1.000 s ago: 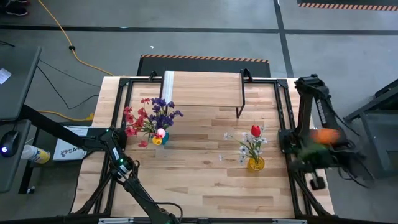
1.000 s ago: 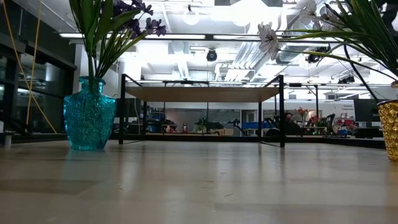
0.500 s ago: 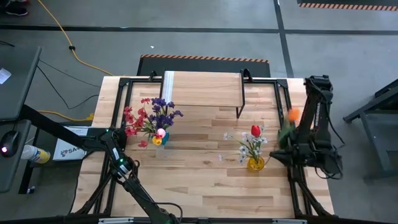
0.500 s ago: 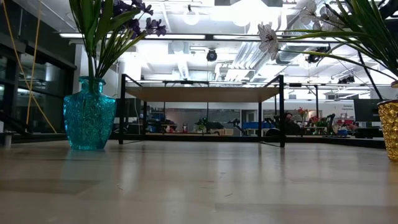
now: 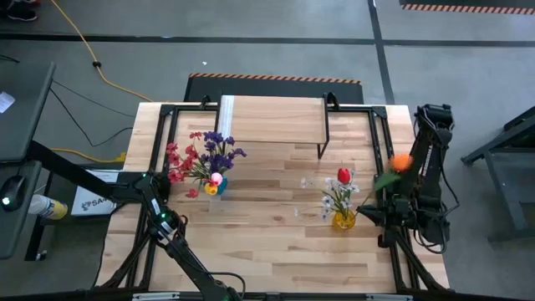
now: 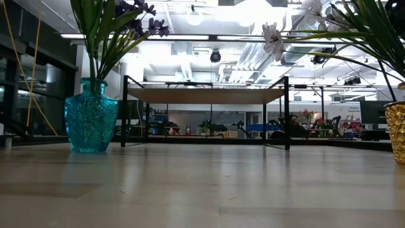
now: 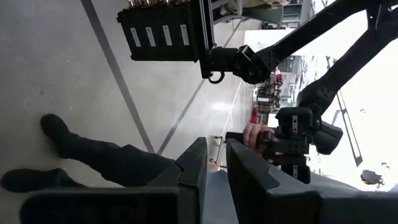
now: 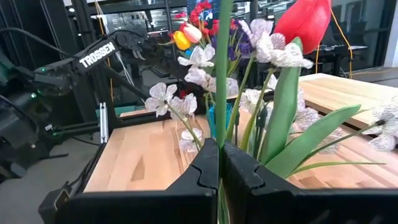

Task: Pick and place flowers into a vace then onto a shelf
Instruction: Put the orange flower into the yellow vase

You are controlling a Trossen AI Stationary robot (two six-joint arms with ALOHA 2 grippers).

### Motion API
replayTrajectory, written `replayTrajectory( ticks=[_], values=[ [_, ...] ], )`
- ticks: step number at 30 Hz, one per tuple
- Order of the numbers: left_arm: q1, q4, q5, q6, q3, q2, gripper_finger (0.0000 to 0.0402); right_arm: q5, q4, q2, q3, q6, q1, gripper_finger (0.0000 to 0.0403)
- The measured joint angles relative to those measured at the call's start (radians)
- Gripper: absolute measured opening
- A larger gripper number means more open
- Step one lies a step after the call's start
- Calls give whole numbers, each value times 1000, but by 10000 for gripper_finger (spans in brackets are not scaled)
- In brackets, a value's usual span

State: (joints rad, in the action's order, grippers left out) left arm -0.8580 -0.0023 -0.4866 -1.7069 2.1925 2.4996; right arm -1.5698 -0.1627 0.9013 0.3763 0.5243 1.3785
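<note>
My right gripper (image 5: pixel 369 209) (image 8: pixel 219 149) is at the table's right edge, shut on a flower with an orange bloom (image 5: pixel 401 161), just right of the yellow vase (image 5: pixel 343 220) (image 6: pixel 397 130). That vase holds a red tulip (image 8: pixel 305 22) and white flowers. A blue vase (image 5: pixel 216 186) (image 6: pixel 90 117) with purple and red flowers (image 5: pixel 205 155) stands at the left. The shelf (image 5: pixel 272 121) (image 6: pixel 205 95) stands on its black legs at the far edge. My left gripper (image 5: pixel 144 180) (image 7: pixel 216 155) waits beyond the near edge, open by a narrow gap, holding nothing. My right gripper pinches the flower's thin green stem (image 8: pixel 221 118) between its two fingers. The fingers reach in level from the table's right and lie across the stem. The flower is lifted clear, and its stem rises from the fingers to the orange bloom.
Bare planks lie between the two vases and along the near edge (image 5: pixel 276 251). Black frame bars (image 5: pixel 389 150) run along the table's sides. A person's legs (image 7: pixel 93 162) and a hand (image 7: pixel 254 134) on another arm show beyond the table.
My right gripper has swung in from beyond the table's right edge toward the yellow vase and sunk a little, carrying the orange flower with it. The vases, the shelf and my left arm have kept still.
</note>
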Motion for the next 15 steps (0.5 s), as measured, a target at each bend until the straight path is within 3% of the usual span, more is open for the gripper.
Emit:
replayTrajectory(
  ticks=[15],
  values=[
    [0, 0, -1, 0, 0, 0, 95, 29, 11, 41, 0, -5, 0, 0]
  ],
)
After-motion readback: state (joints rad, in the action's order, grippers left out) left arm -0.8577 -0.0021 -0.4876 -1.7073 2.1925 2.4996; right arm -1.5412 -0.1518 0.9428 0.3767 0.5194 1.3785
